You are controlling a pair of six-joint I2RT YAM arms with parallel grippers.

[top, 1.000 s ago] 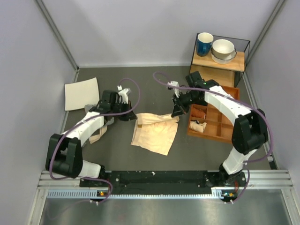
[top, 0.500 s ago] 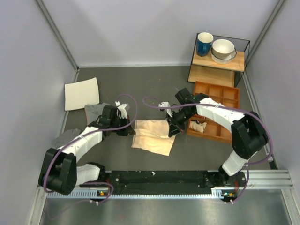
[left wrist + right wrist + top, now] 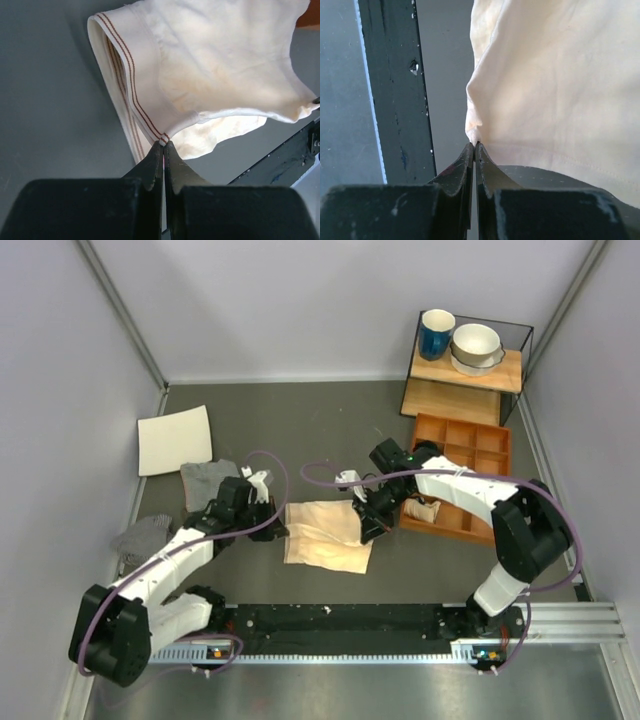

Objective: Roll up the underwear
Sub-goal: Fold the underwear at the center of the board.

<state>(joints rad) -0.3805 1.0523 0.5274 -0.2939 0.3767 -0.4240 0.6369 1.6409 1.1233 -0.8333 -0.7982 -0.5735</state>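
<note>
Right gripper (image 3: 474,146): both fingers are closed together, pinching a cloth fold.
Underwear (image 3: 545,75): pale peach, fills the upper right.
Black rail (image 3: 395,85): left of the cloth.

The underwear (image 3: 325,535) is a plain, unprinted pale peach-cream, except for its waistband (image 3: 132,85) — a creamier white run through with thin reddish-brown stripes. The left gripper (image 3: 164,145) and right gripper (image 3: 473,146) have matte black fingers, and the left arm (image 3: 175,555) and right arm (image 3: 470,490) are white with black joints, all over a dark grey table (image 3: 300,420). Elsewhere there is a white paper sheet (image 3: 175,440), mottled grey cloths (image 3: 207,480), an orange-brown wooden tray (image 3: 455,422), a deep blue mug (image 3: 435,333) and white bowls (image 3: 476,346).
</note>
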